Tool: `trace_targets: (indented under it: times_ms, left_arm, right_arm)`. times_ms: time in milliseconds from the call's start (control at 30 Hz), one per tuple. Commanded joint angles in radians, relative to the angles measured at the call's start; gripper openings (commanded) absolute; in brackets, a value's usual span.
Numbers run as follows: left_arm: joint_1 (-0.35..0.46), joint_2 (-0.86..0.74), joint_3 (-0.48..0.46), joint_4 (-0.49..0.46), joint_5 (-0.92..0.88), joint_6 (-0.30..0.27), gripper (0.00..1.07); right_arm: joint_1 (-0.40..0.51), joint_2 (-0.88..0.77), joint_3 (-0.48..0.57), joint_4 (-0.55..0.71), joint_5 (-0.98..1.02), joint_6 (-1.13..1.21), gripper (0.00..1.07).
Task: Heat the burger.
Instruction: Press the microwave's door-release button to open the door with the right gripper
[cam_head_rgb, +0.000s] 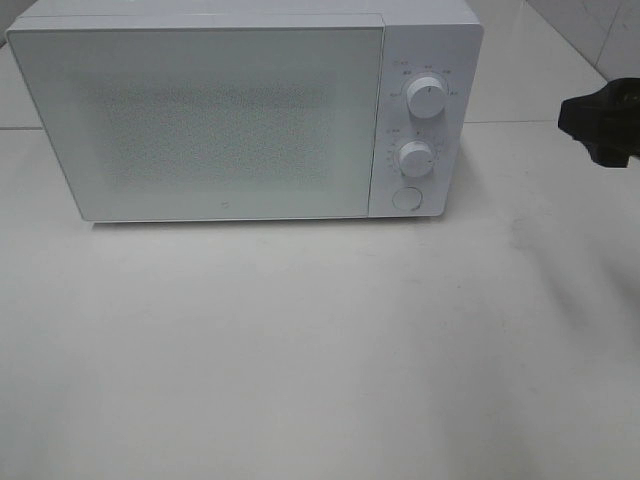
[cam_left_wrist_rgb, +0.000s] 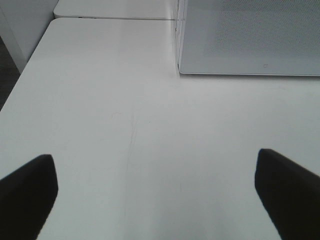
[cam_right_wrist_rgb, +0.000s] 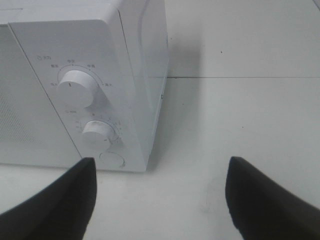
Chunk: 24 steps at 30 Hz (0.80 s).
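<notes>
A white microwave (cam_head_rgb: 230, 110) stands at the back of the table with its door (cam_head_rgb: 200, 120) shut. The burger is out of view in every frame, and the door's frosted front hides the inside. My right gripper (cam_right_wrist_rgb: 160, 195) is open and empty, to the right of the microwave's control panel (cam_right_wrist_rgb: 85, 100); part of that arm (cam_head_rgb: 600, 125) shows at the right edge of the high view. My left gripper (cam_left_wrist_rgb: 155, 195) is open and empty over bare table, in front of the microwave's left corner (cam_left_wrist_rgb: 180, 70). It does not show in the high view.
The control panel carries two round knobs (cam_head_rgb: 427, 97) (cam_head_rgb: 415, 158) and a round button (cam_head_rgb: 406, 198). The white table (cam_head_rgb: 320, 350) stretches in front of the microwave. Its left edge (cam_left_wrist_rgb: 30, 70) shows in the left wrist view.
</notes>
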Motion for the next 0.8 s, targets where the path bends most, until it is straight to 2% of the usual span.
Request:
trace_targets:
  times_ms: [33,367,433,533,633,733,800]
  left_arm:
    - [0.002,-0.019,0.003,-0.005,-0.013,-0.008,1.00]
    - [0.002,-0.019,0.003,-0.005,-0.013,-0.008,1.00]
    - [0.002,-0.019,0.003,-0.005,-0.013,-0.008,1.00]
    - [0.002,-0.019,0.003,-0.005,-0.013,-0.008,1.00]
    - [0.002,-0.019,0.003,-0.005,-0.013,-0.008,1.00]
    - [0.002,-0.019,0.003,-0.005,-0.013,-0.008,1.00]
    - [0.002,-0.019,0.003,-0.005,-0.013,-0.008,1.00]
  right_arm:
    - [-0.004,0.081,0.036,-0.002,-0.190,-0.008,0.69]
    - [0.007,0.244,0.121,0.027,-0.514,-0.079,0.69]
    - [0.060,0.315,0.151,0.109,-0.630,-0.173,0.69]
    - [0.073,0.332,0.154,0.124,-0.646,-0.190,0.69]
    - [0.163,0.428,0.155,0.246,-0.744,-0.248,0.69]
    - [0.184,0.444,0.155,0.278,-0.768,-0.259,0.69]
    - [0.274,0.506,0.155,0.399,-0.859,-0.291,0.69]
